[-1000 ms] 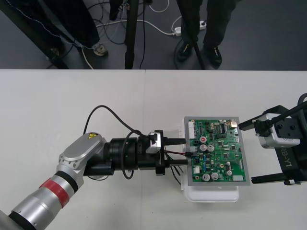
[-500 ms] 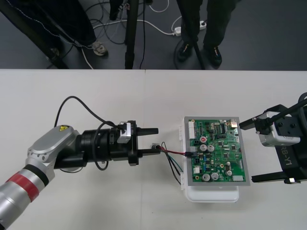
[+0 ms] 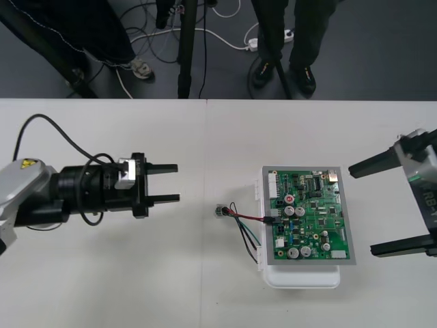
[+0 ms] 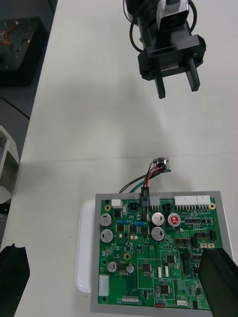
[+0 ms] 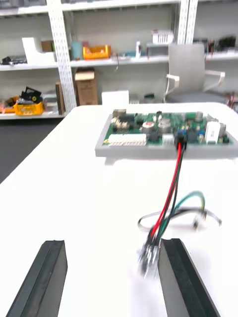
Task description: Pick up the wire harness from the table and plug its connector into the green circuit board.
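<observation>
The green circuit board [image 3: 307, 215] rests on its white base [image 3: 300, 277] right of the table's middle. The harness's black plug [image 3: 271, 219] sits in the board's left edge, seen too as the plug [image 4: 145, 195] and the plug [image 5: 179, 143]. Its red, black and green wires [image 3: 247, 225] trail left over the table to the round metal socket [image 3: 220, 211]. My left gripper [image 3: 171, 183] stands open well to the left of the socket, holding nothing; its fingers [image 5: 47, 275] are wide apart. My right gripper [image 3: 389, 205] is open at the board's right side.
A seam [image 3: 205, 205] runs down the middle of the light table. Bare tabletop lies between the left gripper and the socket. Dark floor with cables and stands borders the far edge.
My left gripper has let go of the harness and drawn back to the left, away from the board. The socket and wires now lie on the table. The right gripper shifted slightly right.
</observation>
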